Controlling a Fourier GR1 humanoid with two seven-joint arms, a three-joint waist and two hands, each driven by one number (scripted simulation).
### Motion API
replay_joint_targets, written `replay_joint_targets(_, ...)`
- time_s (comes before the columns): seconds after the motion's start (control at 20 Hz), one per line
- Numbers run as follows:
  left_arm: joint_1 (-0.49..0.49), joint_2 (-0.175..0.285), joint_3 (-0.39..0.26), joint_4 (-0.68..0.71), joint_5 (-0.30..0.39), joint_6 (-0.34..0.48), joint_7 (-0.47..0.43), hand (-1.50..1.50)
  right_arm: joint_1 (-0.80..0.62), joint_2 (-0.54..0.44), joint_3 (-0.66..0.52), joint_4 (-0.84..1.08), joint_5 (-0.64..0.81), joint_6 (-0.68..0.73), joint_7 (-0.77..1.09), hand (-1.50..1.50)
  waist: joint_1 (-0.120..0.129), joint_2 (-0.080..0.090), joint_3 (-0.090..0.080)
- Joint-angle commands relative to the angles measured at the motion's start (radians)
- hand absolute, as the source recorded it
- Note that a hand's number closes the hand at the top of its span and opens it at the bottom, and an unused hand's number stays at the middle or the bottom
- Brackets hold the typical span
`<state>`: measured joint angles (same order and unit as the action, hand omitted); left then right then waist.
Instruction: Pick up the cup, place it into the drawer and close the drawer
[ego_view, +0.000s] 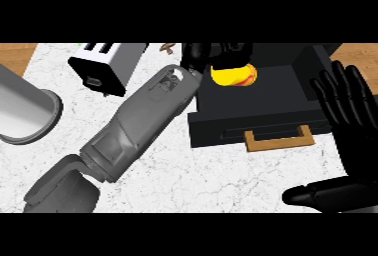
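The yellow cup (234, 75) with red marks hangs over the back of the black drawer (258, 107). My left hand (214, 52) is curled round the cup's top, its grey forearm crossing the counter from the lower left. The drawer stands pulled out toward me, its wooden handle (279, 139) on the front face. At the right edge my right hand (343, 102) rests open with its fingers up, beside the drawer and touching nothing.
A white and black toaster (107, 62) stands at the back left. A white paper towel roll on a round grey base sits at the left edge. The white marble counter (199, 175) lies in front of the drawer.
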<state>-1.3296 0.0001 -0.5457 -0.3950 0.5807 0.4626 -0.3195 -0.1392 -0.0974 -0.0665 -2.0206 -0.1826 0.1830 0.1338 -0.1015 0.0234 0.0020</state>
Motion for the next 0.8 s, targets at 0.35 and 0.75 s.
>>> replay_joint_targets(0.35,0.042,0.000,-0.032,-0.043,0.115,-0.003,-0.085,-1.50,0.000,-0.004,-0.032,-0.021,-0.071,0.017,0.006,-1.50,0.000,-0.002,-0.001)
replay_joint_targets(0.75,0.047,0.000,0.017,-0.105,0.206,-0.062,-0.208,-1.50,-0.032,-0.019,-0.046,0.021,-0.148,0.048,0.034,-1.50,0.048,-0.010,-0.001)
